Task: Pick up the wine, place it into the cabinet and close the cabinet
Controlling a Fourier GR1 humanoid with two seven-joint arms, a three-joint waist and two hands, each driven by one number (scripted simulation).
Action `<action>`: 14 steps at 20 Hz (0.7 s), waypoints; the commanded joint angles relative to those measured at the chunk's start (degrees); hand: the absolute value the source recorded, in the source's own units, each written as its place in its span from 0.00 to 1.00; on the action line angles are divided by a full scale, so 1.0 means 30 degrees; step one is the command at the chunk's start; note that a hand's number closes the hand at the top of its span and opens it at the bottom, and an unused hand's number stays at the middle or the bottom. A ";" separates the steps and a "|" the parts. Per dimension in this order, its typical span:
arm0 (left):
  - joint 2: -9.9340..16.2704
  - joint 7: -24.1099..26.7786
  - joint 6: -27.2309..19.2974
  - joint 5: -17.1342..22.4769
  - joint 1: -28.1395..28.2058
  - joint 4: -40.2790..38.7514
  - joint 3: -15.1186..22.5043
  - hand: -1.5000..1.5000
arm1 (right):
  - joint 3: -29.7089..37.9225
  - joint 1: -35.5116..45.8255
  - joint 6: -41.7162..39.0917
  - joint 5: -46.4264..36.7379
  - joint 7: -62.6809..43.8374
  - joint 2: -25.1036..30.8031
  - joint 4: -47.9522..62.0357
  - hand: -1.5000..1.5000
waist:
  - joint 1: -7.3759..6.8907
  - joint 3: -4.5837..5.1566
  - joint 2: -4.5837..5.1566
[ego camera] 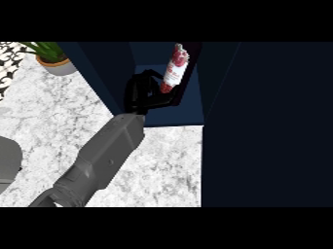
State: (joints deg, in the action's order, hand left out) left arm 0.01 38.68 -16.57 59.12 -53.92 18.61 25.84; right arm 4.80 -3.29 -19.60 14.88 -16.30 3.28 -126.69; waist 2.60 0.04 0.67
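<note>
Now | wine (175, 68) upright, neck up, inside cabinet (191, 104) | robot hand (146, 92) grasping it

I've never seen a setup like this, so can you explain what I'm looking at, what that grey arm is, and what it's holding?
This is the view from a humanoid robot's head, looking steeply down at a marble counter. The grey forearm rising from the lower edge ends in a black hand. That hand reaches into an open dark blue cabinet and its fingers curl round the bottom of a wine bottle with a red and white label. The large dark panel at right looks like the cabinet's open door. A potted plant stands at the counter's far left corner.
</note>
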 commanded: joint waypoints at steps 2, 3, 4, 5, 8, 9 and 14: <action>-0.0002 0.0509 -0.0501 0.0563 0.0744 -0.0017 0.0613 1.00 | -0.0748 0.0398 0.0407 -0.0700 -0.0295 -0.0326 -0.0118 0.00 | 0.0137 0.0008 0.0012; -0.0002 -0.0165 0.0733 0.0199 -0.1332 -0.2177 -0.0793 1.00 | 0.1014 0.0636 -0.0170 0.1270 -0.0417 0.0670 0.0237 0.00 | 0.0041 0.0003 0.0064; -0.0002 0.0735 0.1562 -0.0059 -0.0534 -0.2797 -0.0678 1.00 | -0.0884 0.0420 0.0815 -0.0344 -0.1115 -0.0403 -0.1056 0.00 | 0.0132 0.0022 0.0114; -0.0002 0.0671 0.0857 0.0212 -0.0500 -0.2189 -0.0597 1.00 | -0.0729 -0.0297 0.0504 -0.0561 -0.0114 -0.0603 -0.0790 0.00 | 0.0146 0.0009 0.0056; -0.0002 0.1077 0.0644 0.0487 -0.1025 -0.2501 -0.1393 1.00 | -0.0310 -0.0637 0.0025 0.0073 -0.0217 -0.0147 -0.0799 0.00 | 0.0101 0.0007 0.0034; -0.0003 0.1798 0.0864 0.0720 -0.0232 -0.2528 -0.1486 1.00 | -0.0127 0.0249 0.0301 0.0386 -0.0761 0.0065 -0.0781 0.00 | 0.0159 0.0015 0.0080; 0.0516 0.3899 0.1456 0.0091 -0.0436 -0.3160 -0.1756 0.00 | -0.0791 0.0902 0.1029 -0.0971 -0.1009 -0.0295 -0.0670 0.00 | -0.0275 0.0023 0.0052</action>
State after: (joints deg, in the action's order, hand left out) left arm -0.09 46.90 -12.93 59.39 -55.10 11.51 22.75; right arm 5.33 -2.81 -19.31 15.83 -17.50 3.97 -128.24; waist 3.13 0.21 1.07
